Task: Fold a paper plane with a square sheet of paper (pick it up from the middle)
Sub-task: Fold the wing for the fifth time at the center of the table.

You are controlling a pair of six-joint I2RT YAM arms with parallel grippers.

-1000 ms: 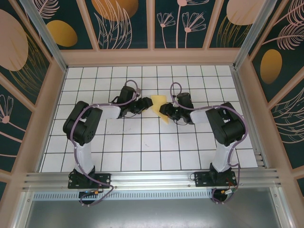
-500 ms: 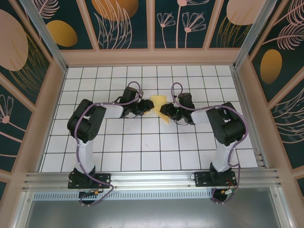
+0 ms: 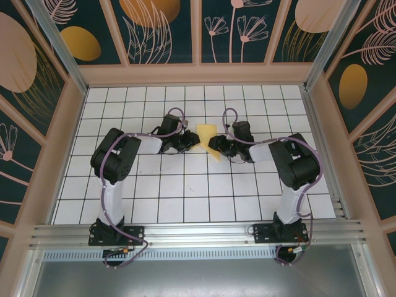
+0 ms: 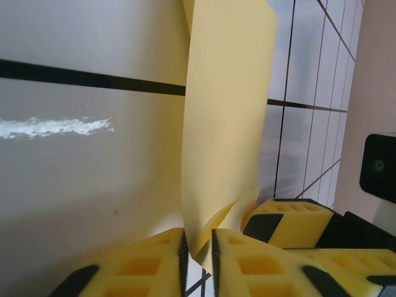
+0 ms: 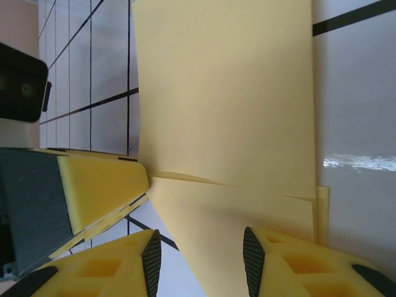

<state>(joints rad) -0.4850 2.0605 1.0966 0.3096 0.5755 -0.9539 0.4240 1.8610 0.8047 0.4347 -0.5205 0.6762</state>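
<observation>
The square sheet of paper (image 3: 206, 132), pale yellow and partly folded into layered flaps, lies at mid-table between my two grippers. My left gripper (image 3: 192, 142) meets its left edge. In the left wrist view the sheet (image 4: 229, 117) stands up from the tile, and the left gripper (image 4: 198, 240) is closing on its near corner. My right gripper (image 3: 214, 146) is at the sheet's right lower side. In the right wrist view this gripper (image 5: 199, 250) is open, its jaws wide apart astride the folded layers of paper (image 5: 229, 105). The sheet's lower point hangs past the grippers.
White grid-tiled table (image 3: 185, 192) inside a walled booth; wooden walls (image 3: 198, 74) on three sides. The two grippers sit very close together: the right one's fingers (image 4: 291, 216) show in the left wrist view, a left finger (image 5: 99, 189) in the right wrist view.
The left arm has lowered slightly, its gripper closing at the paper's left edge. The right arm and the paper have hardly moved.
</observation>
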